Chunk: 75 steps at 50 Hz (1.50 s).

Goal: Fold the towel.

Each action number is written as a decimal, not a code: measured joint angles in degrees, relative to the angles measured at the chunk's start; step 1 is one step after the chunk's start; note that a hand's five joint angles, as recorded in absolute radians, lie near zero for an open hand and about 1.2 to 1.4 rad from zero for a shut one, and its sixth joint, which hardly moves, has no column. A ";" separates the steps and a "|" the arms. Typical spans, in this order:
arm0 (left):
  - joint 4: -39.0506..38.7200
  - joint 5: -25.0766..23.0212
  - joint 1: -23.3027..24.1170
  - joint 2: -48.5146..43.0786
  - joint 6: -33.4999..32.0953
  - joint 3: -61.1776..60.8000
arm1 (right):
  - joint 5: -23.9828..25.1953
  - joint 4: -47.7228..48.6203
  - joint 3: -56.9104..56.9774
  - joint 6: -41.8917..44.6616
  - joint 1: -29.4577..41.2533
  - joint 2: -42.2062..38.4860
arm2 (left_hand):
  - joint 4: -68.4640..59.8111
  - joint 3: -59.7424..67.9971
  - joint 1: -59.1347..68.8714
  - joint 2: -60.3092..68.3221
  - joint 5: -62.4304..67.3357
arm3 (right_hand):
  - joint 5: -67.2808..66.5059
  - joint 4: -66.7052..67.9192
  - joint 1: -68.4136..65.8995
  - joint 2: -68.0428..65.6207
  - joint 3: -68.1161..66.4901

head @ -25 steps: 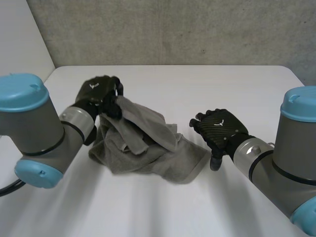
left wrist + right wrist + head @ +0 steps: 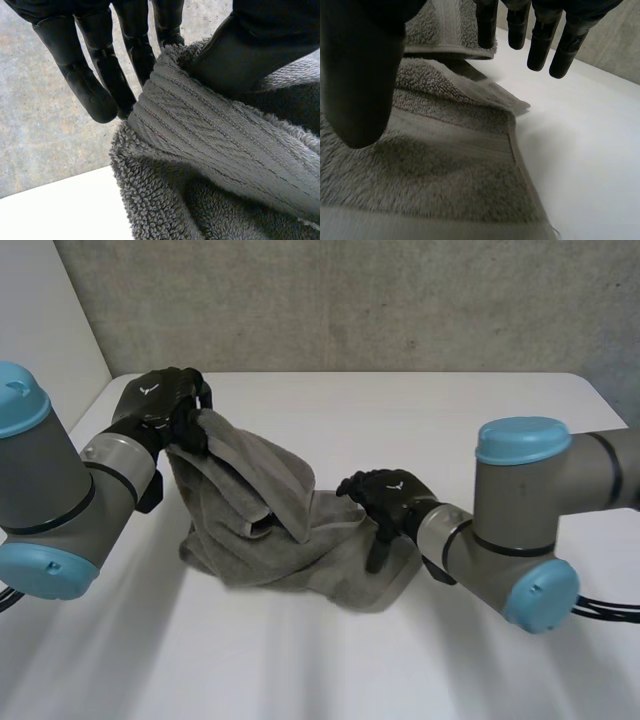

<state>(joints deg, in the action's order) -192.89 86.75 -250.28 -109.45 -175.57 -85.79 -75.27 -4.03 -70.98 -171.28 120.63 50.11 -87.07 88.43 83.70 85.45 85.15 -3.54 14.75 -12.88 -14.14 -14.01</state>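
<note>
A grey towel (image 2: 290,540) lies crumpled on the white table (image 2: 420,430), one part pulled up toward the left. My left hand (image 2: 160,410) pinches the towel's ribbed edge (image 2: 200,130) between thumb and fingers and holds it lifted at the heap's far left. My right hand (image 2: 385,495) hovers over the towel's right side with its fingers straight and spread. In the right wrist view its fingers (image 2: 540,40) hang above the flat towel (image 2: 435,160) near a hemmed corner, holding nothing.
A concrete wall (image 2: 350,300) stands behind the table. Bare white tabletop (image 2: 590,140) lies right of the towel and in front of it.
My left hand has drawn the towel's edge up and to the left. My right hand has moved left, from beside the towel to over its right side.
</note>
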 measured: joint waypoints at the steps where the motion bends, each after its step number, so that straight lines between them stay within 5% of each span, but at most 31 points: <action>1: 0.02 -0.02 -0.04 0.01 0.06 -0.15 | 0.04 0.00 1.64 -0.86 0.30 -1.46 | 0.00 0.00 0.00 0.00 0.00 | 0.00 0.00 -0.01 0.00 0.00; 6: 0.06 -0.08 -0.02 0.02 0.23 -0.66 | -0.14 -0.27 6.89 -2.96 1.48 -6.32 | 0.00 0.01 0.00 0.00 0.00 | -0.86 0.17 -1.67 -0.25 -0.35; 13: 0.02 -0.13 -0.02 0.40 0.33 -0.78 | -0.34 -0.56 13.22 -3.72 3.37 -11.71 | 0.00 0.02 0.00 0.00 0.00 | -48.02 46.87 -49.69 -47.87 -47.87; 17: -0.02 -0.15 -0.08 0.61 0.33 -0.66 | -0.19 -0.72 14.49 -4.16 3.54 -12.10 | 0.00 0.02 0.01 0.00 0.00 | -62.79 61.08 -62.80 -60.80 -60.87; 26: -0.11 0.06 -0.46 0.88 0.47 0.13 | -0.38 -2.62 15.32 -5.11 2.76 -9.16 | 0.00 0.02 0.22 0.00 0.00 | -63.41 62.03 -63.55 -60.88 -61.75; 36: -0.07 3.19 -1.81 2.64 6.43 0.37 | 0.42 -5.15 9.06 -2.49 -5.70 9.84 | 0.00 0.04 0.22 0.00 0.00 | -63.41 62.03 -63.66 -60.88 -62.58; 47: 3.71 5.99 -2.15 3.10 19.44 -1.77 | 0.44 -15.81 -1.18 22.07 -8.14 24.13 | 0.00 0.05 0.22 0.00 0.00 | -63.42 62.03 -63.68 -61.05 -62.59; 59: 9.82 5.72 -1.45 -3.35 23.40 -3.49 | -5.45 -21.74 -4.73 37.49 -7.46 24.38 | 0.00 0.05 0.22 0.38 -0.02 | -63.41 62.03 -63.68 -61.06 -62.59; 66: 9.64 5.58 -1.15 -9.63 23.70 5.27 | -8.73 -15.18 3.26 37.80 -5.25 17.13 | 0.00 0.09 0.23 0.38 -0.02 | -63.42 62.11 -63.71 -61.61 -62.59; 75: 6.45 6.20 -0.06 -9.99 29.72 20.22 | -16.90 11.67 12.98 37.74 -1.52 12.71 | 0.00 0.20 0.26 0.60 -0.03 | -63.42 62.12 -63.85 -61.65 -62.62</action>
<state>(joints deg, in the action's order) -186.44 92.95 -250.34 -119.43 -145.85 -65.57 -92.17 7.64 -58.00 -133.55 119.10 62.82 -87.08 88.63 83.95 86.06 85.12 -66.95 76.87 -76.73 -75.79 -76.64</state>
